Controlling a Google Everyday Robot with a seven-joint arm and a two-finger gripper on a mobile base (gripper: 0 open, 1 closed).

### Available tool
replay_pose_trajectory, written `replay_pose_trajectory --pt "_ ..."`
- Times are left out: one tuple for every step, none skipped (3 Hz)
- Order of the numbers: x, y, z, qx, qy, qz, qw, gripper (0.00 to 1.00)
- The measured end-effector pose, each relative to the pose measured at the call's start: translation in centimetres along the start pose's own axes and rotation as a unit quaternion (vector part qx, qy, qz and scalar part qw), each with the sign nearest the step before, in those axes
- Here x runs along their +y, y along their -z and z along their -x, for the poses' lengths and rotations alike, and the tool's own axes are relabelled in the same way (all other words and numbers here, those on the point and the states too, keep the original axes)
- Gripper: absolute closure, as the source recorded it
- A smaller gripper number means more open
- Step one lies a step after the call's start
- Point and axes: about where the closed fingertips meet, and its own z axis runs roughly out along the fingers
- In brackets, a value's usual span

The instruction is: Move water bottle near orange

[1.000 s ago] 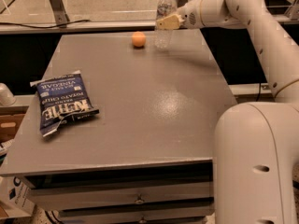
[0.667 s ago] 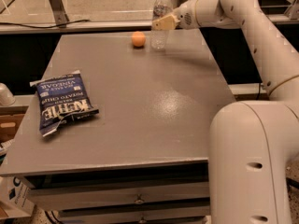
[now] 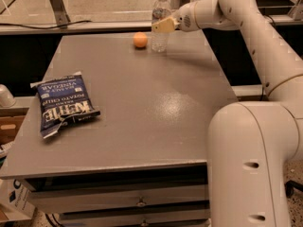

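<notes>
Grey table [image 3: 142, 122]: one water bottle [image 3: 161, 8], one orange [image 3: 140, 40] beside, one chip bag [image 3: 64, 103] (left); gripper [image 3: 159, 26] at bottle, fingers [image 3: 164, 25] clasping it.

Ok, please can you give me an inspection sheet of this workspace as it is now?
Surface: grey table, with drawers under it.
Job's things: bottle upright near the far edge; orange close to its left.
Clutter: chip bag lying flat near the left edge.
Grippers: gripper at the bottle's middle, reaching in from the right.
Cables: black cable along the ledge behind the table.
Surroundings: metal post at the back left; box low on the left.
</notes>
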Motion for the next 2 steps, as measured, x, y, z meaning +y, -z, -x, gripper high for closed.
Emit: replay_pose_trajectory --pt "-0.08 0.16 -0.45 0.005 -0.004 0.001 1.0000 0.59" --pt "-0.09 0.21 -0.34 0.006 -0.004 0.001 1.0000 0.36"
